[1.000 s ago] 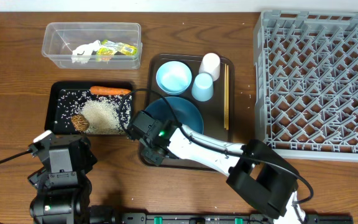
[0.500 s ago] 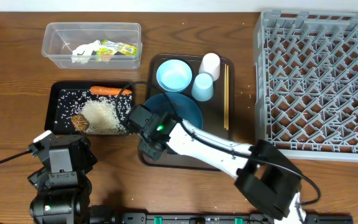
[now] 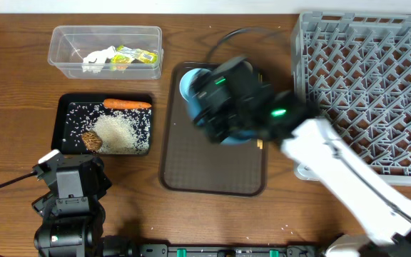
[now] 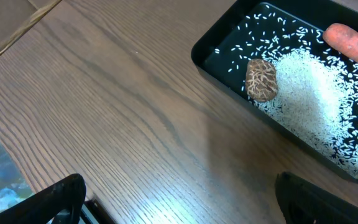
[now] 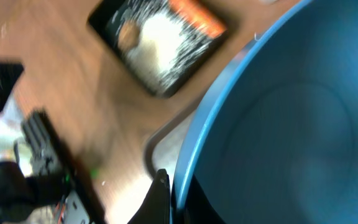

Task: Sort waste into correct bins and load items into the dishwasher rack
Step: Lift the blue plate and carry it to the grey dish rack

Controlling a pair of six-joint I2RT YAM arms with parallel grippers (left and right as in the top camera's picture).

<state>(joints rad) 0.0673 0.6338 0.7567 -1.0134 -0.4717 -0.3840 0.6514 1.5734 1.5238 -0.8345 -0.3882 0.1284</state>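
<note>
Wooden table (image 3: 20,93), right gripper (image 5: 171,196) clamped on dark blue dish (image 5: 278,124) — above brown tray (image 3: 212,164), left gripper (image 4: 179,190) spread open

One each: carrot (image 3: 127,104), lump (image 3: 91,140), tub (image 3: 59,43), rack (image 3: 377,86), dish (image 5: 291,124), black tray (image 3: 58,121), brown tray (image 3: 212,168).

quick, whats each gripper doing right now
Left gripper: open, holding nothing.
Right gripper: shut on the rim of the large dark blue dish.
</note>
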